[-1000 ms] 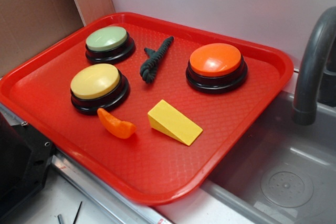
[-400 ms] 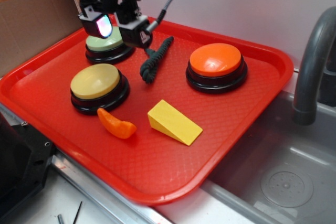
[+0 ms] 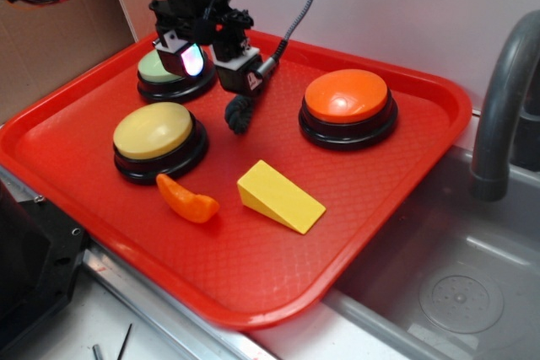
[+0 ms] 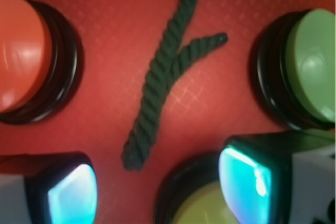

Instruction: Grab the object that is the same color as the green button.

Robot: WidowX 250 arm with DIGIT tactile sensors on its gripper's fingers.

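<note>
A red tray (image 3: 396, 174) sits on a counter beside a grey sink (image 3: 472, 292). In the tray are three round buttons on black bases: a green button (image 3: 156, 69) at the back left, a yellow button (image 3: 153, 131) in front of it, and an orange button (image 3: 346, 97) on the right. An orange curved piece (image 3: 187, 200) and a yellow wedge (image 3: 278, 196) lie near the front.

The rope (image 4: 163, 77) lies flat on the tray between the green and orange buttons. It is thin, dark green and twisted like string. A short branch forks off one side. In the outside view only its knotted end (image 3: 239, 114) shows under the arm.

The gripper (image 3: 215, 61) hangs over the rope, just beside the green button. Its two fingers (image 4: 68, 192) are apart, one on each side, and they hold nothing. Their tips glow blue-green.

Behind the tray is a plain pale wall (image 3: 380, 6), with brown cardboard (image 3: 51, 48) on the left. A grey tap (image 3: 502, 99) curves up on the right.
</note>
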